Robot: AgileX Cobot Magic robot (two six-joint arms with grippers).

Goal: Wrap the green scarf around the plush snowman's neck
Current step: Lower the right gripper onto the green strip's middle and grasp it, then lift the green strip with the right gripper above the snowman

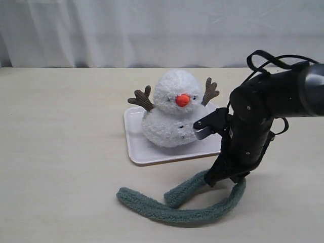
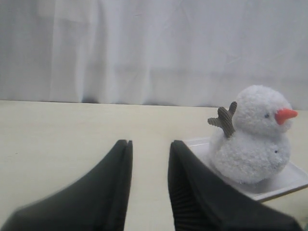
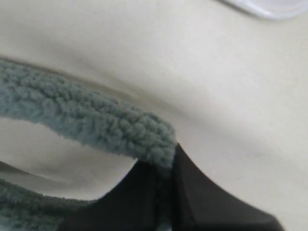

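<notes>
The plush snowman [image 1: 172,114] stands upright on a white tray [image 1: 135,148], orange nose facing front, its neck [image 1: 161,108] bare. The green scarf [image 1: 167,212] lies on the table in front of the tray, folded into a curved loop with both ends toward the left. At the loop's right bend, my right gripper [image 1: 224,178] is shut on the scarf; the wrist view shows the fuzzy scarf [image 3: 86,118] pinched between the dark jaws of the right gripper [image 3: 166,154]. My left gripper [image 2: 150,143] is open and holds nothing, with the snowman [image 2: 252,137] off to one side; the exterior view does not show it.
A pale curtain hangs behind the beige table. The right arm and its cables [image 1: 268,61] stand close to the tray's right edge. The tray [image 2: 284,180] shows beside the left jaw, and its corner [image 3: 269,7] also shows past the scarf.
</notes>
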